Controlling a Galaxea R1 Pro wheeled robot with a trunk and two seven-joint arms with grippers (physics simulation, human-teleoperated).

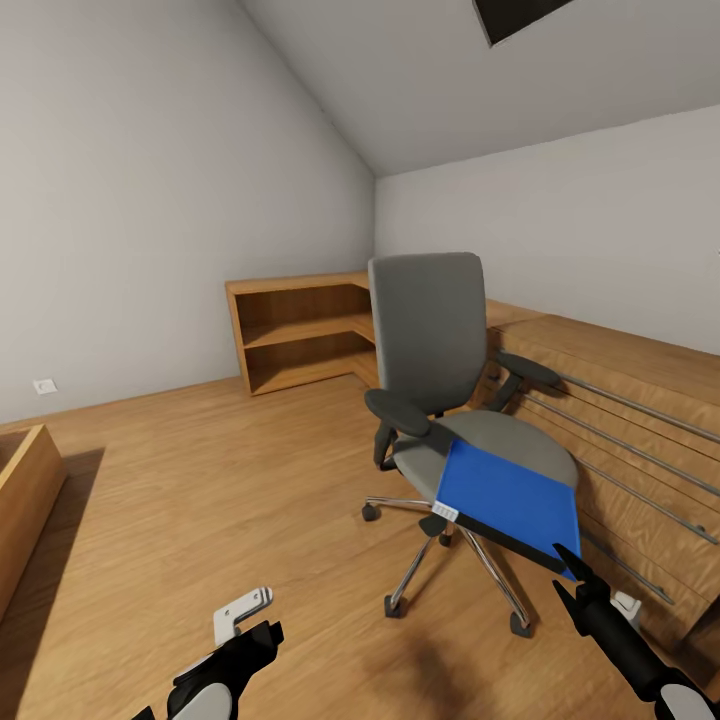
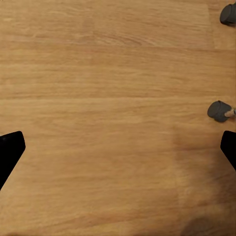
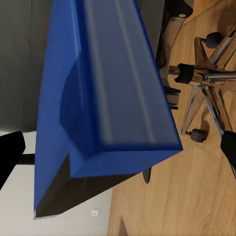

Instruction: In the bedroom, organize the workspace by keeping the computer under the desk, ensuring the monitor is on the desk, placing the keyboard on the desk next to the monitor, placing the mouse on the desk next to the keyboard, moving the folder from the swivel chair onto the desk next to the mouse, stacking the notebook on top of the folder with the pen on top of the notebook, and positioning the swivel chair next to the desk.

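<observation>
The grey swivel chair (image 1: 430,340) stands on the wood floor in the middle of the head view. The bright blue folder (image 1: 510,495) lies tilted on its seat and overhangs the front edge. My right gripper (image 1: 565,578) is open just at the folder's near corner. In the right wrist view the folder (image 3: 108,88) looms close between the wide-apart fingers of the gripper (image 3: 118,152), with the chair's chrome base (image 3: 206,73) behind it. My left gripper (image 1: 255,620) hangs low and open over bare floor (image 2: 108,98), holding nothing.
A low wooden shelf unit (image 1: 300,335) stands against the far wall. A light-wood chest with metal rails (image 1: 620,400) runs along the right, close behind the chair. A wooden box edge (image 1: 25,490) sits at the left. Two chair castors (image 2: 219,110) lie near the left gripper.
</observation>
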